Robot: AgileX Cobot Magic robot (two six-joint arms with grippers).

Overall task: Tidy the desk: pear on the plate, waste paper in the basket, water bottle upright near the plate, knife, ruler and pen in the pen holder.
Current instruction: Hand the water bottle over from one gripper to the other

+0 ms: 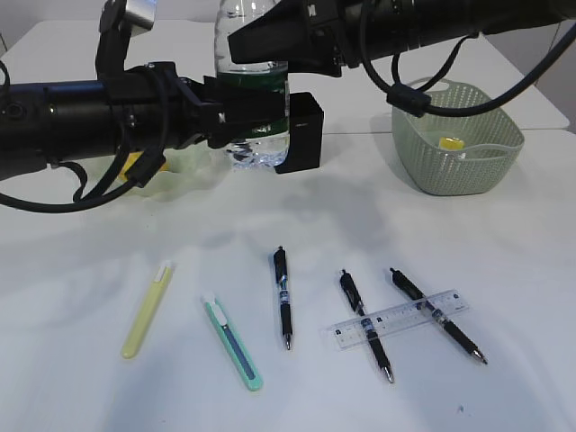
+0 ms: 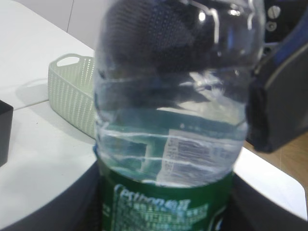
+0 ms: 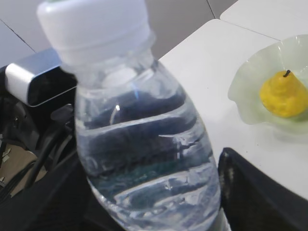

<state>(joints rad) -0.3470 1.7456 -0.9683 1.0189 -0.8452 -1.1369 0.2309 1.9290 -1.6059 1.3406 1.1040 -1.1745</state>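
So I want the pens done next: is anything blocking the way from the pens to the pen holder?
Yes: the ruler lies across two pens, and both arms with the bottle crowd the pen holder.

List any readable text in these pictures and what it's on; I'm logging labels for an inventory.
Water bottle green label: white brand script, too blurred to read.
Same bottle, white panel: fine print and barcode-like lines, too small to read.
Ruler: scale marks only, numbers not readable.
Pens and basket: no text visible.

Bottle upper centre, pen holder beside it; basket upper right; pens, knives, ruler along lower frame.
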